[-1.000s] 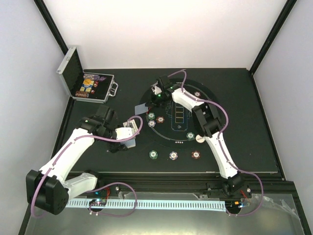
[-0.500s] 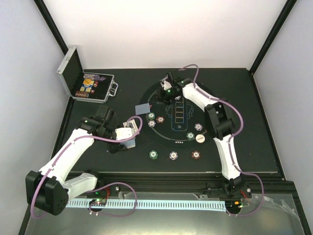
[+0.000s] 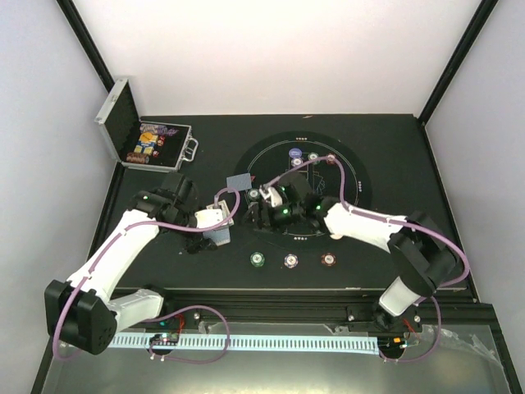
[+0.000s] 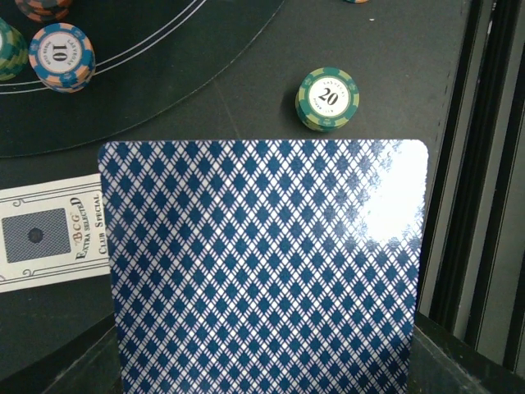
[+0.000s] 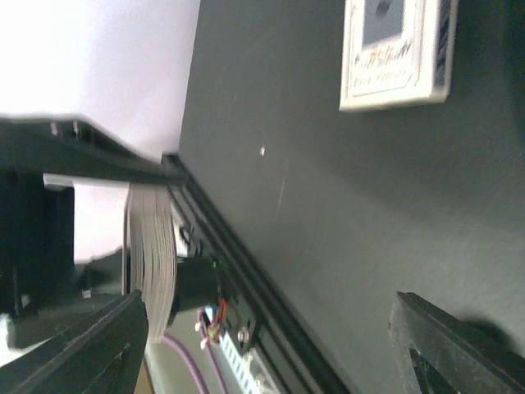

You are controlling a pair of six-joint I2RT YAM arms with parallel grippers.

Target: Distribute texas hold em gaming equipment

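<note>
Far left, the silver case (image 3: 115,123) stood open at the back corner of the desk (image 3: 217,135), well apart from the work, so nothing there needed you. Your left fingers (image 3: 216,223) were clenched on the blue-backed cards (image 4: 262,263), with the patterned back turned to the wrist camera. I couldn't tell whether that was one card or a stack. Just beside the cards lay the card box (image 4: 49,238). Beyond their far edge sat the green chip (image 4: 328,98) marked 20, the leftmost of the chips along the near side. A lone card (image 3: 239,181) lay back-up at the left rim of the round mat (image 3: 354,168). Your right fingers (image 3: 259,213) hung near the left arm's load, spread wide with nothing between them.

I judged the step to be a hand-over: the right arm was to draw a card off the held ones and deal it to a seat. To do it well, you needed the left arm quiet and level. You needed to bring the right fingers in square to a free edge of the cards and close on the top card only — a deep or skewed bite risked dragging several at once. You also had to pass above the green chip and the card box, since a low sweep could have knocked either. Further right, more chips (image 3: 312,158) sat on the mat's far side — well out of the way.
</note>
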